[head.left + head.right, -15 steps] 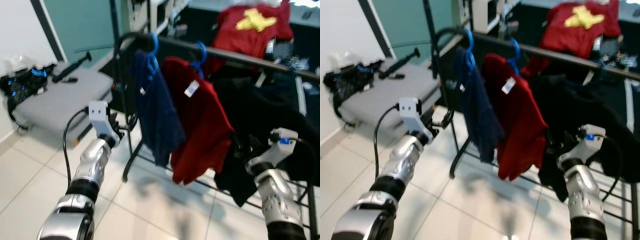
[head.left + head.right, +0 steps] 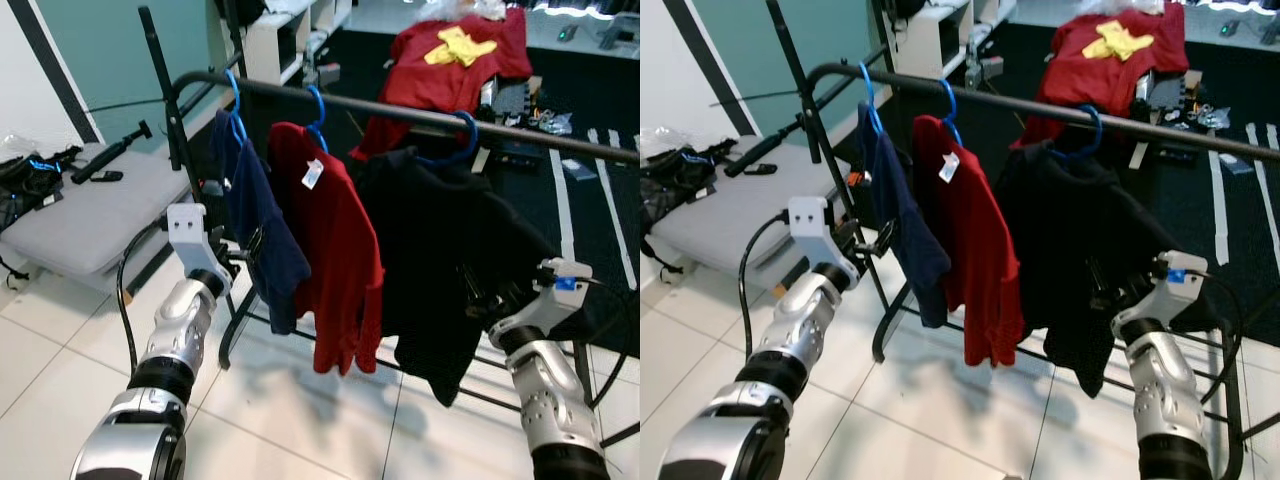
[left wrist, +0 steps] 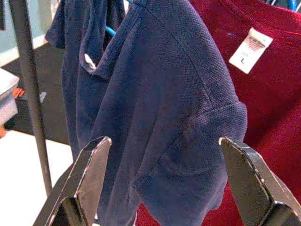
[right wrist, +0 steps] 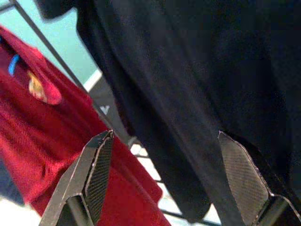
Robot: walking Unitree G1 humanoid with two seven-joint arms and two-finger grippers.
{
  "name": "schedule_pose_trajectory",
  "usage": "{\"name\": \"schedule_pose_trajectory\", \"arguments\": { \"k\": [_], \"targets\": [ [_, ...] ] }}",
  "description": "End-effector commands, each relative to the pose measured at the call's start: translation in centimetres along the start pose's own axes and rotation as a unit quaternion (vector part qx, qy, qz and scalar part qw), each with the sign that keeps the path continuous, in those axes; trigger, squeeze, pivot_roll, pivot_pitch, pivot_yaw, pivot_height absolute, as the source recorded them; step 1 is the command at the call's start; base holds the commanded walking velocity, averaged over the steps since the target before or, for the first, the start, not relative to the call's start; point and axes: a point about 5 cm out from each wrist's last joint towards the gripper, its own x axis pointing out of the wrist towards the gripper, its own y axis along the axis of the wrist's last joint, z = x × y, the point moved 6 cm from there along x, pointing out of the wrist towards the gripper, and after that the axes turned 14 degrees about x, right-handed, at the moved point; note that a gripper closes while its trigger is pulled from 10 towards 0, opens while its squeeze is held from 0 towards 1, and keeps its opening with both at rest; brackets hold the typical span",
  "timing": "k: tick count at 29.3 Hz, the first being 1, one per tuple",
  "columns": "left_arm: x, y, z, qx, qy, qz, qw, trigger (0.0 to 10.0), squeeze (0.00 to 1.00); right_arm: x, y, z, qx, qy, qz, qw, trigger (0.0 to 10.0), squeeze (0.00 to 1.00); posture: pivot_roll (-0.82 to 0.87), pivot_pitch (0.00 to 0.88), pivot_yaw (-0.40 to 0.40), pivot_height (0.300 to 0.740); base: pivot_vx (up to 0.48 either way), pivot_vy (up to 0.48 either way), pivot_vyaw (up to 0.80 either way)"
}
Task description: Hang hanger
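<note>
A black rack rail (image 2: 400, 112) carries three blue hangers. One hanger (image 2: 235, 95) holds a navy shirt (image 2: 262, 225), a second (image 2: 318, 105) a red shirt (image 2: 338, 250), and a third (image 2: 462, 138) a black shirt (image 2: 450, 260). My left gripper (image 3: 164, 181) is open and held just short of the navy shirt's sleeve (image 3: 188, 141); it sits at the shirt's left edge (image 2: 876, 240). My right gripper (image 4: 164, 174) is open too, close to the black shirt's lower side (image 4: 175, 146), with nothing between its fingers (image 4: 96, 174).
The rack's upright post (image 2: 165, 95) stands just behind my left arm, and its foot bars (image 2: 500, 400) run low by my right arm. A grey padded bench (image 2: 80, 215) with a black bag (image 2: 25, 175) lies to the left. Another red shirt (image 2: 450, 55) lies behind the rack.
The camera has moved, so the whole rack now sits further left and the third hanger shows on the rail. Both arms keep much the same pose in front of the clothes.
</note>
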Motion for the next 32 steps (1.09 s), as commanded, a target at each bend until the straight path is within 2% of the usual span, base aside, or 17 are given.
{"name": "schedule_pose_trajectory", "arguments": {
  "k": [1, 3, 7, 9, 11, 13, 16, 17, 20, 23, 25, 27, 29, 30, 31, 32],
  "targets": [
    [-0.3, -0.8, -0.8, 0.001, 0.018, -0.017, 1.000, 10.0, 0.00, -0.3, -1.2, 0.6, -0.007, -0.014, -0.025, 1.000, 10.0, 0.00, -0.07, 0.176, 0.025, 0.740, 0.000, 0.000, -0.77],
    [-0.3, -0.7, -1.5, 0.003, 0.036, -0.018, 0.999, 10.0, 0.00, -0.2, -1.3, 0.6, -0.013, -0.015, -0.029, 0.999, 10.0, 0.00, -0.07, 0.175, 0.025, 0.740, 0.000, 0.000, -0.76],
    [-0.3, -0.7, -1.9, 0.006, 0.048, -0.019, 0.999, 10.0, 0.00, -0.2, -1.4, 0.7, -0.017, -0.016, -0.032, 0.999, 10.0, 0.00, -0.07, 0.174, 0.025, 0.740, 0.000, 0.000, -0.76],
    [-0.5, -0.7, -3.2, 0.019, 0.084, -0.024, 0.996, 10.0, 0.00, -0.1, -1.8, 0.5, -0.033, -0.013, -0.041, 0.999, 10.0, 0.00, -0.07, 0.174, 0.026, 0.740, 0.000, 0.000, -0.76],
    [-0.5, -0.7, -3.2, 0.019, 0.084, -0.024, 0.996, 10.0, 0.00, -0.1, -1.8, 0.5, -0.033, -0.013, -0.041, 0.999, 10.0, 0.00, -0.07, 0.174, 0.026, 0.740, 0.000, 0.000, -0.76],
    [-0.7, -0.4, -4.4, 0.022, 0.119, -0.024, 0.992, 10.0, 0.00, -0.1, -2.1, 0.3, -0.045, -0.011, -0.047, 0.998, 10.0, 0.00, -0.07, 0.173, 0.028, 0.740, 0.000, 0.000, -0.76],
    [-0.8, -0.2, -5.1, 0.021, 0.137, -0.022, 0.990, 10.0, 0.00, -0.1, -2.3, 0.2, -0.049, -0.010, -0.050, 0.997, 10.0, 0.00, -0.07, 0.173, 0.029, 0.740, 0.000, 0.000, -0.75],
    [-0.9, -0.2, -5.5, 0.009, 0.147, -0.021, 0.989, 10.0, 0.00, -0.1, -2.3, 0.1, -0.051, -0.008, -0.051, 0.997, 10.0, 0.00, -0.07, 0.173, 0.030, 0.740, 0.000, 0.000, -0.75],
    [-0.9, 0.2, -5.7, -0.006, 0.154, -0.014, 0.988, 10.0, 0.00, -0.1, -2.3, 0.0, -0.054, -0.006, -0.053, 0.997, 10.0, 0.00, -0.06, 0.174, 0.030, 0.740, 0.000, 0.000, -0.75],
    [-0.8, 0.6, -5.8, -0.004, 0.155, -0.006, 0.988, 10.0, 0.00, -0.1, -2.4, -0.1, -0.056, -0.004, -0.053, 0.997, 10.0, 0.00, -0.06, 0.175, 0.031, 0.740, 0.000, 0.000, -0.75],
    [-0.7, 1.3, -6.0, 0.008, 0.157, 0.003, 0.988, 10.0, 0.00, -0.1, -2.4, -0.1, -0.057, -0.003, -0.054, 0.997, 10.0, 0.00, -0.06, 0.175, 0.032, 0.740, 0.000, 0.000, -0.76],
    [-1.0, 2.7, -7.2, 0.045, 0.192, 0.020, 0.980, 10.0, 0.00, -0.1, -2.4, -0.3, -0.057, 0.001, -0.053, 0.997, 10.0, 0.00, -0.06, 0.175, 0.034, 0.740, 0.000, 0.000, -0.75],
    [-1.0, 2.7, -7.2, 0.045, 0.192, 0.020, 0.980, 10.0, 0.00, -0.1, -2.4, -0.3, -0.057, 0.001, -0.053, 0.997, 10.0, 0.00, -0.06, 0.175, 0.034, 0.740, 0.000, 0.000, -0.76],
    [-1.3, 3.4, -8.1, 0.055, 0.218, 0.029, 0.974, 10.0, 0.00, -0.1, -2.3, -0.5, -0.056, 0.005, -0.050, 0.997, 10.0, 0.00, -0.06, 0.177, 0.036, 0.740, 0.000, 0.000, 0.00],
    [-1.3, 3.4, -8.1, 0.055, 0.218, 0.029, 0.974, 10.0, 0.00, -0.1, -2.3, -0.5, -0.056, 0.005, -0.050, 0.997, 10.0, 0.00, -0.06, 0.177, 0.036, 0.740, 0.000, 0.000, 0.00],
    [-1.5, 4.3, -8.5, 0.063, 0.237, 0.042, 0.969, 10.0, 0.00, -0.1, -2.3, -0.6, -0.057, 0.008, -0.048, 0.997, 10.0, 0.00, -0.06, 0.177, 0.036, 0.740, 0.000, 0.000, 0.00]
  ]
}}
